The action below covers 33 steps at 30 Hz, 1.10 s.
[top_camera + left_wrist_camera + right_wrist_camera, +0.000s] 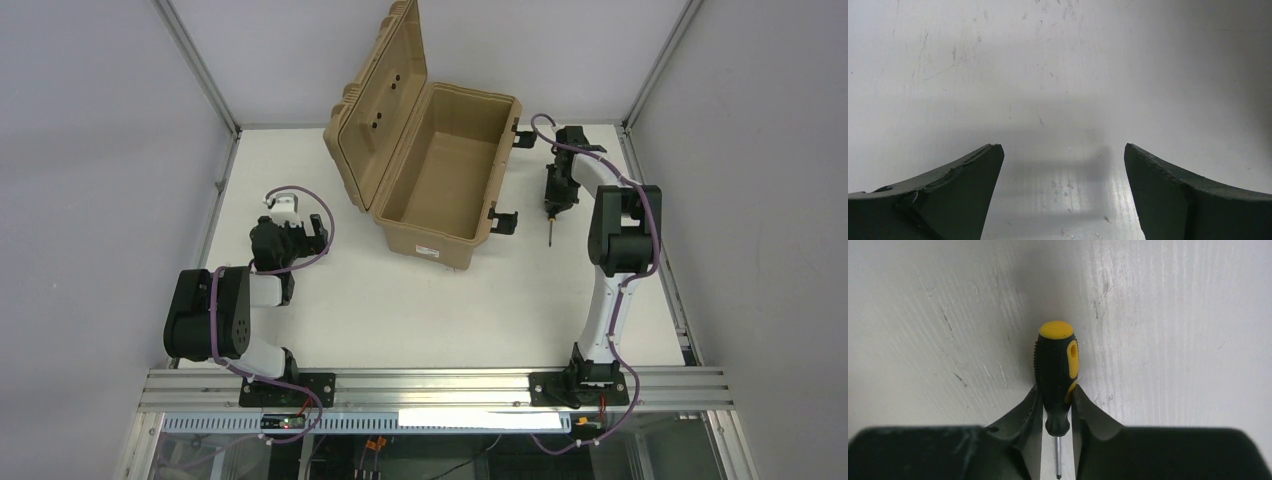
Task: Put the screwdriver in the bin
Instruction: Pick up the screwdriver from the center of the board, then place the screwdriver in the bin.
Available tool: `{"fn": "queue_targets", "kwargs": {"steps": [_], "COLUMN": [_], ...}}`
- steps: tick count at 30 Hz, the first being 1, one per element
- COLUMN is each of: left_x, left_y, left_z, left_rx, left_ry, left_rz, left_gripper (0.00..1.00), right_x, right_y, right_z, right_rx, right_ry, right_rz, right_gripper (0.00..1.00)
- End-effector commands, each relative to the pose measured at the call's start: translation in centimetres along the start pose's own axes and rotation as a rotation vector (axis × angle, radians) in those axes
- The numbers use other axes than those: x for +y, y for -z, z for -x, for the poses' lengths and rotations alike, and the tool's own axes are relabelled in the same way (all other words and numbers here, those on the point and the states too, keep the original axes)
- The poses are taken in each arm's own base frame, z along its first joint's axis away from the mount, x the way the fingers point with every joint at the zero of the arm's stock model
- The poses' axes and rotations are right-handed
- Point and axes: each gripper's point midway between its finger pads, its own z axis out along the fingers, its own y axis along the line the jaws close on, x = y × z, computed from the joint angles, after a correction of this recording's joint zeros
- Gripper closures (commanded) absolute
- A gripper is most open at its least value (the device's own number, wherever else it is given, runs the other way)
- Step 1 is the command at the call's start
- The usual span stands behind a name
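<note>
R gripper (pixel 1056 394) around ribbed blk/yellow screwdriver (pixel 1055 365), prob. rubber grip

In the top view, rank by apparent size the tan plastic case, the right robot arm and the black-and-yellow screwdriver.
1. Tan plastic case
2. Right robot arm
3. Black-and-yellow screwdriver, smallest; the right gripper hides its handle.

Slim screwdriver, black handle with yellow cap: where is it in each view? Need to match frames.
Top external: screwdriver right of the open tan plastic case, shaft poking from the right gripper.
Left wrist: not in view.
Right wrist: centre, handle clamped, yellow cap at the top of the picture.
Shared landmark: the right gripper, seen in the top and right wrist views.
</note>
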Motion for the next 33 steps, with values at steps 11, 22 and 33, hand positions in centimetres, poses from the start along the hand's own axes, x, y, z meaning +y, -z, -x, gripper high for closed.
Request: {"fn": "queue_targets", "kwargs": {"steps": [11,22,33], "left_x": [-0.1,-0.1,-0.1], "left_y": [-0.1,-0.1,-0.1], "left_z": [0.9,0.9,0.9], "left_rx": [-0.039,-0.038,-0.039], "left_ry": [0.001,0.001,0.001], "left_rz": [-0.012,-0.011,-0.013], "left_gripper": [0.01,0.01,0.01], "right_x": [-1.1,-2.2,-3.0], "right_y": [7.3,17.7,27.7], "right_z": [3.8,7.6,9.7], "right_rx": [-0.149,-0.283,-0.376], "right_ry": [0.017,0.039,0.035], "right_rz": [-0.004,-0.025,-0.022], "right_gripper": [0.90,0.90,0.90]}}
